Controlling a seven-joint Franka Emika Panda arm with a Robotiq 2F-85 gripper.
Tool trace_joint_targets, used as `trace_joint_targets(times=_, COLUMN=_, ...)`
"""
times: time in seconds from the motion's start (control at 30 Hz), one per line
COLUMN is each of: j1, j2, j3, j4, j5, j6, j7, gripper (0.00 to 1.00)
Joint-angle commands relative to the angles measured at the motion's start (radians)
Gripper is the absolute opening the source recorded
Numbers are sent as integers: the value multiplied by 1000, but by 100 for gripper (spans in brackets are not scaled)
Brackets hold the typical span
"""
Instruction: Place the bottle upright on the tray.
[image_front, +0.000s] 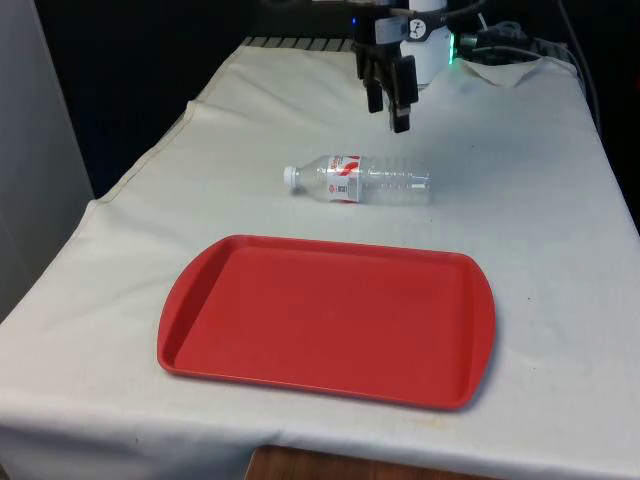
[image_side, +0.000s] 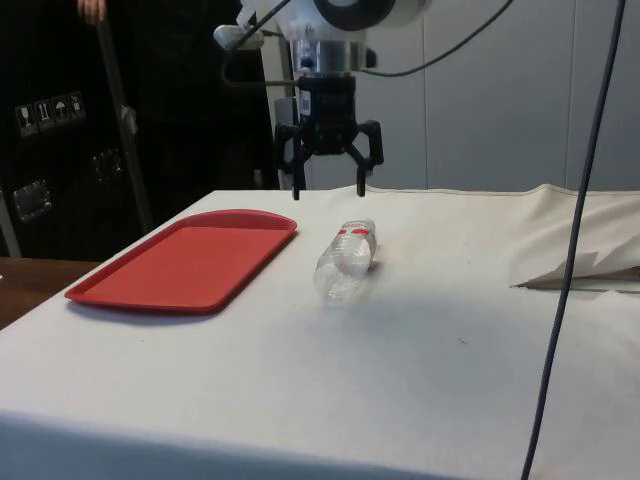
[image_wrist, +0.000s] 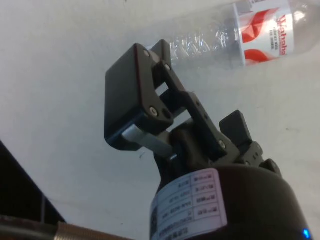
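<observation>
A clear plastic bottle (image_front: 360, 180) with a white cap and a red-and-white label lies on its side on the white cloth, cap towards the front view's left. The side view has the bottle (image_side: 345, 260) pointing its base at the camera. A red tray (image_front: 330, 315) lies bare in front of it, nearer the table's front edge; in the side view the tray (image_side: 190, 262) is left of the bottle. My gripper (image_front: 387, 115) hangs open above the cloth, just behind the bottle's base end, holding nothing. Its fingers (image_side: 295, 188) stand wide apart above the bottle. The wrist view has the gripper (image_wrist: 185, 117) near the bottle (image_wrist: 240, 35).
The cloth is bunched into a fold (image_side: 580, 270) at the side view's right, and a dark cable (image_side: 572, 250) hangs down there. A person's hand (image_side: 92, 8) shows at the dark cabinets. The cloth drops off at the table's edges.
</observation>
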Motion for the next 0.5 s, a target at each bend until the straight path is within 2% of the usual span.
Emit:
trace_joint_targets(times=0.0, j1=0, j2=0, j3=5, j4=-2, j5=39, j6=6, j7=-18, gripper=100)
trace_joint_targets(times=0.17, j1=-1, j2=5, j3=5, j4=-1, j5=80, j6=4, j7=-27, gripper=100)
trace_joint_targets(times=0.2, j1=0, j2=7, j3=1, j4=0, j5=51, j6=0, j7=-11, gripper=100)
trace_joint_targets(times=0.23, j1=-3, j2=7, j3=4, j4=-1, j5=99, j6=4, j7=-37, gripper=100)
trace_joint_targets(times=0.47, j1=-9, j2=9, j3=-5, j4=3, j5=150, j6=-3, j7=-75, gripper=100)
